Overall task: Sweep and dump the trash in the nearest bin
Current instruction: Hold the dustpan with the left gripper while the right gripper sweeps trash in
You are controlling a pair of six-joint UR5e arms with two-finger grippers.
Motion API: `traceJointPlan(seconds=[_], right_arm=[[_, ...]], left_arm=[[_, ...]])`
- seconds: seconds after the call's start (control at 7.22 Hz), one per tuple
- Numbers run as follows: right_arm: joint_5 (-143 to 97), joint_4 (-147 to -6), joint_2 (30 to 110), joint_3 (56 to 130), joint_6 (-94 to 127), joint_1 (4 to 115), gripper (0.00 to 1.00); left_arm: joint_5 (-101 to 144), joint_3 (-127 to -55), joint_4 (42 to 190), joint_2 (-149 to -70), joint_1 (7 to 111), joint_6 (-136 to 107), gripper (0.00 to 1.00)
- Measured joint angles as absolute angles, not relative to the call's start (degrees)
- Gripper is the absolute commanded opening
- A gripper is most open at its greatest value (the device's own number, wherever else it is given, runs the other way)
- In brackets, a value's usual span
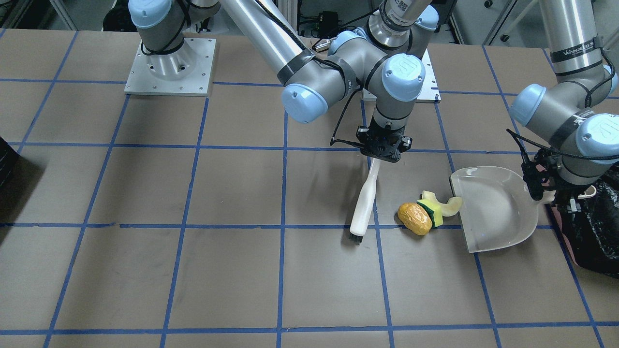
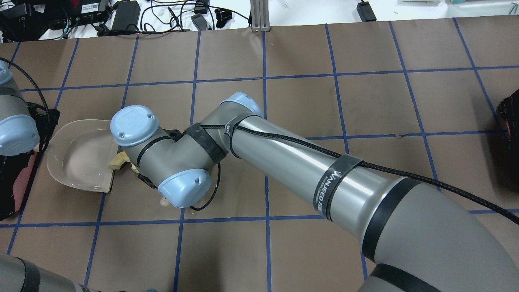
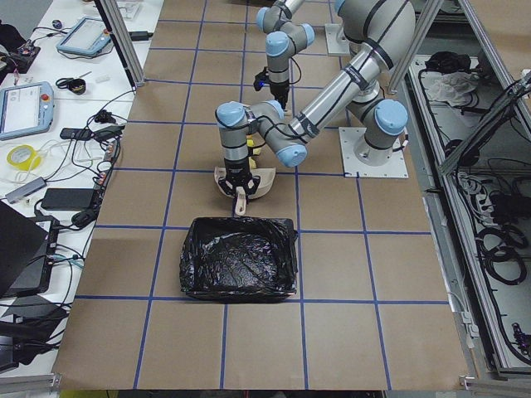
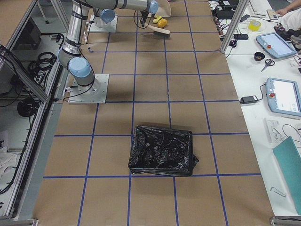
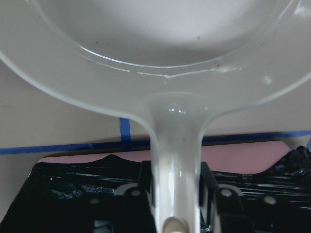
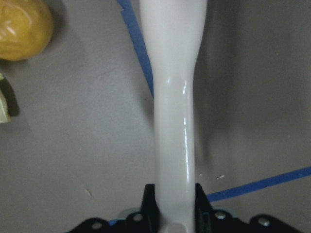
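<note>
Hiding most trash [image 1: 428, 213] overhead, prob.: R arm [image 2: 284, 156]

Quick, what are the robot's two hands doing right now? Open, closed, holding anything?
Left hand: closed on the handle of the white dustpan.
Right hand: closed on the handle of the white brush.

Brown matte tabletop [image 1: 145, 270], blue tape grid lines [image 1: 283, 270], fills most views. Exterior right view: white side bench [image 4: 249, 70] at 3 o'clock, grey touchscreen pendant [image 4: 284, 96], yellow tape roll [image 4: 254, 25] at 1 o'clock. Grey floor [image 4: 33, 141], black cable coils [image 4: 28, 106] at 9 o'clock. Light even, diffuse.
</note>
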State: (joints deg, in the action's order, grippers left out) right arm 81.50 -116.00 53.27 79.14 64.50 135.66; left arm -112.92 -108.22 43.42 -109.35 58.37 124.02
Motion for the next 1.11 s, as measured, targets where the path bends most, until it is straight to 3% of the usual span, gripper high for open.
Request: traceJointPlan(seconds=[1.11], right_arm=[[87.9,-116.2,38.7,57.7,63.2,143.6,0.00]], left_arm=[[-113.1,-108.0,43.4,-109.4,58.4,124.0,0.00]])
